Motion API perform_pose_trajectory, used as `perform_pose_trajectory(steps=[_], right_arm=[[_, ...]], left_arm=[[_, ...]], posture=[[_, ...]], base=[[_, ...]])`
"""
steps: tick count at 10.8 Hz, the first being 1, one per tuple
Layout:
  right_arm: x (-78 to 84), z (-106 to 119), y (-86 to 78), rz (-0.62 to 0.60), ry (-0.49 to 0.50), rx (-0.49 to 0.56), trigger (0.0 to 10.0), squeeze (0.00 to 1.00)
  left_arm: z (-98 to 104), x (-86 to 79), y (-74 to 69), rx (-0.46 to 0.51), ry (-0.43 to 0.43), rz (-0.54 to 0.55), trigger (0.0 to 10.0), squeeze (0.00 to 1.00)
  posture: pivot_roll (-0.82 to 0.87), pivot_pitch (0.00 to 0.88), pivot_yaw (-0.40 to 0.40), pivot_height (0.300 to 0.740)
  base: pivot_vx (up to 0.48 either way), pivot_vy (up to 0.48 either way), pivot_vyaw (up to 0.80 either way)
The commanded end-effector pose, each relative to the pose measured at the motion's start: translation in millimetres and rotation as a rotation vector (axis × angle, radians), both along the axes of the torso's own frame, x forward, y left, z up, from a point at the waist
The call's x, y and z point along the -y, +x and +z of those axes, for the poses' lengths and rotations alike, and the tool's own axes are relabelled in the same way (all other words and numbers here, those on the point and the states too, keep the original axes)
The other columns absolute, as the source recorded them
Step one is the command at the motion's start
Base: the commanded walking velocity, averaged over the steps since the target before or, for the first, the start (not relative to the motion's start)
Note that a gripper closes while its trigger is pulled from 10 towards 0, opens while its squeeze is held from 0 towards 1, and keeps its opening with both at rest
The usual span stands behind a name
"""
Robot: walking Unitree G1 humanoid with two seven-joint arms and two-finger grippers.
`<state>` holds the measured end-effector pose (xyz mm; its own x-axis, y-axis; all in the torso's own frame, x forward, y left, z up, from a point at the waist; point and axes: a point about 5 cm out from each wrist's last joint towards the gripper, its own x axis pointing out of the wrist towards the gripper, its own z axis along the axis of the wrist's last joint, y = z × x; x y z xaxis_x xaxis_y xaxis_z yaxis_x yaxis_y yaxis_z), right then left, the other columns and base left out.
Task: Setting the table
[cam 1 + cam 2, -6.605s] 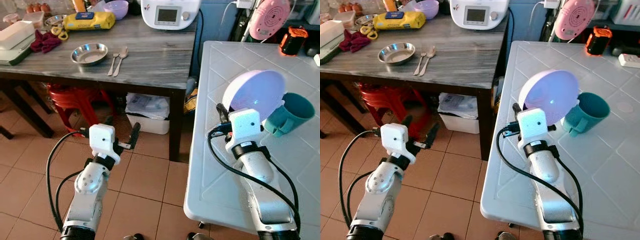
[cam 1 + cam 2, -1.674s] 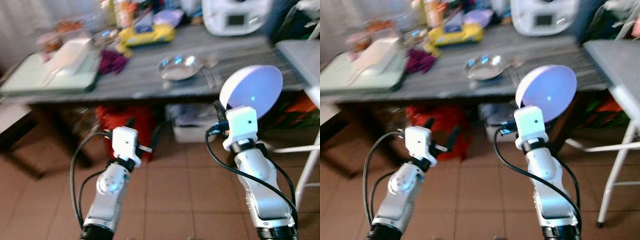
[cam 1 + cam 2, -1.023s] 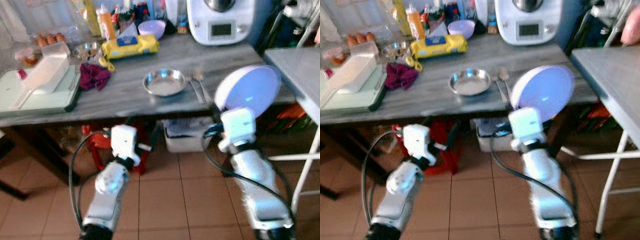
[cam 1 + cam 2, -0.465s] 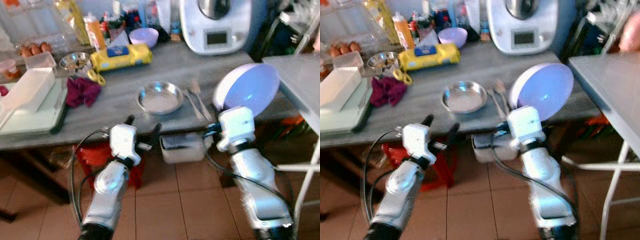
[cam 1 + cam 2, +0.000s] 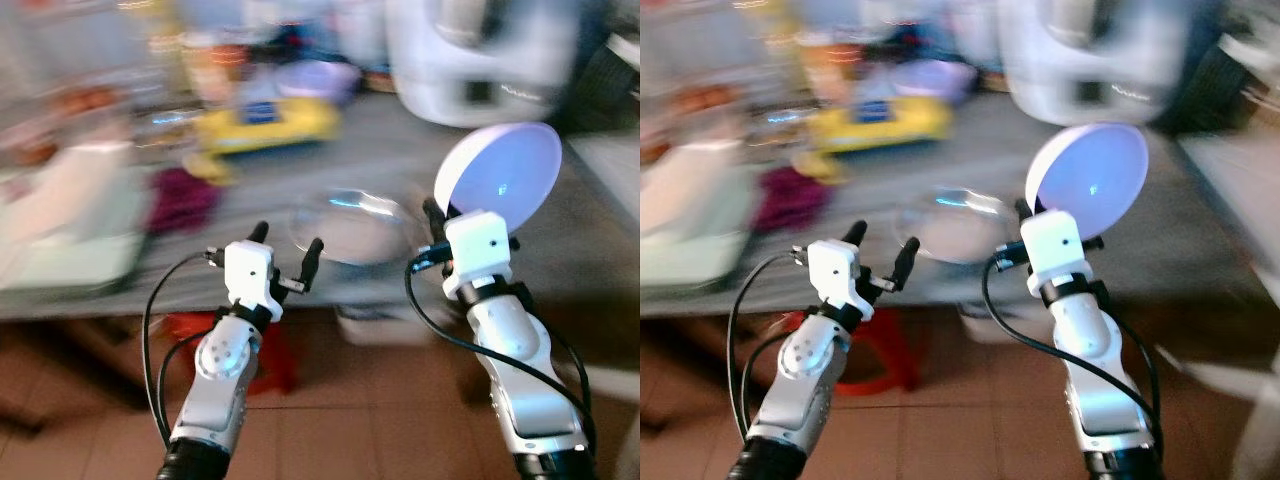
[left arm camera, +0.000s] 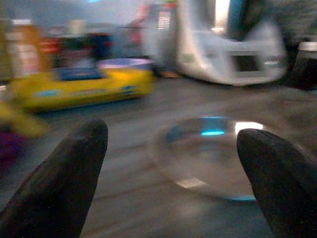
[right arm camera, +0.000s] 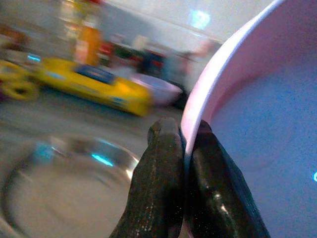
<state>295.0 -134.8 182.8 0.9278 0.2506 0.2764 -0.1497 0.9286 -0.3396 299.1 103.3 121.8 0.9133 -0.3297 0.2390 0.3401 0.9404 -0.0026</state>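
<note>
Head views heavily blurred; details on the grey wooden table [image 5: 560,240] are smeared.

Far left on the table: a pale tray-like shape [image 5: 60,225], too blurred to name further. Beside it a dark purple cloth [image 5: 183,198]. Behind that, a yellow packet [image 5: 265,122] lying lengthwise, with a lilac bowl on the table [image 5: 322,77] just behind it.

Left gripper [image 5: 285,255] raised in front of the table edge, fingers spread wide apart, nothing between them. Left wrist view looks between the two black fingertips [image 6: 64,178] at a shallow metal dish [image 6: 213,153] sitting on the tabletop, apart from the fingers.

Centre: the same metal dish near the table's front edge, between the two arms in the head views. A red stool [image 5: 265,355] shows under the table, behind the left arm.

Right: a large white kitchen appliance [image 5: 480,60] at the back of the table. Right gripper [image 7: 183,148] held up in front of the table, fingers pinched together on the rim of a pink bowl [image 5: 500,180], one finger on each side of the wall. Bowl is tilted on edge, hollow facing the camera, clear of the table.
</note>
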Motion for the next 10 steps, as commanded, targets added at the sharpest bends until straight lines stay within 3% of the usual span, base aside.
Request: perform_pose_trajectory(steps=[1, 4, 6, 10], right_arm=[[-6.4, 4.3, -2.2, 0.027, -0.001, 0.023, 10.0, 0.0], [-6.2, 5.6, -1.9, 0.028, -0.008, 0.028, 10.0, 0.0], [-5.8, 6.0, -1.5, 0.026, -0.016, 0.026, 10.0, 0.0], [-5.1, 5.9, -0.6, 0.043, -0.036, 0.015, 10.0, 0.0]], left_arm=[[0.7, -4.7, 0.0, 0.001, 0.007, 0.011, 10.0, 0.0], [0.5, -2.8, -0.4, -0.002, 0.005, 0.005, 10.0, 0.0], [-0.1, 0.1, -3.6, -0.009, -0.011, -0.038, 10.0, 0.0], [-7.1, -17.4, -25.3, -0.006, 0.085, -0.163, 10.0, 0.0]], posture=[[-0.15, 0.126, 0.061, 0.74], [-0.15, 0.126, 0.061, 0.74], [-0.16, 0.126, 0.057, 0.74], [-0.16, 0.134, 0.048, 0.74]], base=[[0.349, 0.0, 0.0], [0.326, 0.0, 0.0], [0.0, 0.0, 0.0], [0.0, 0.0, 0.0]])
